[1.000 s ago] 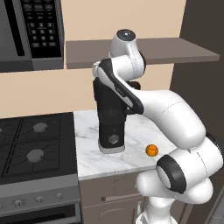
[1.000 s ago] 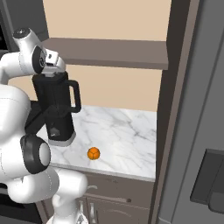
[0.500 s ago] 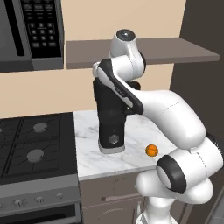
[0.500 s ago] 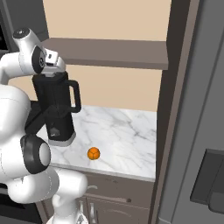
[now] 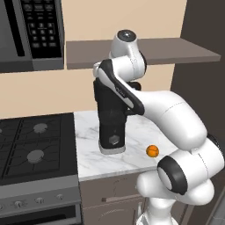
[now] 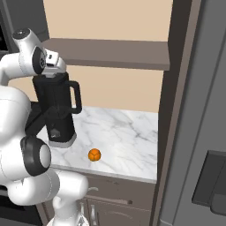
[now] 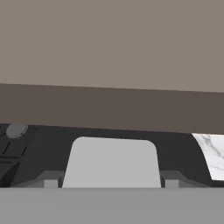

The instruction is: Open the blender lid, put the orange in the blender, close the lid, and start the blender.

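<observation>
Nothing appreciable has been shifted over the past second: the blender, the orange and the arm are seen in the same places as before. On the marble counter, the tall black blender is stood near the stove, with its silvery knob turned forward and its loop handle shown on the side toward the tall dark cabinet. The small orange is left on the counter near the front edge, apart from the blender's foot and on its handle side. The white arm is reached up and over the jar, and the hand is held at the top of the blender, just under the brown shelf. From the hand camera, the blender lid is seen close below as a dark surface with its light grey square plug between the two dark fingertips, one on each side of the plug. Whether the claw is pinched on the plug or merely spread beside it cannot be told. A strip of marble is glimpsed at that view's right edge. A microwave is mounted above the stove.
</observation>
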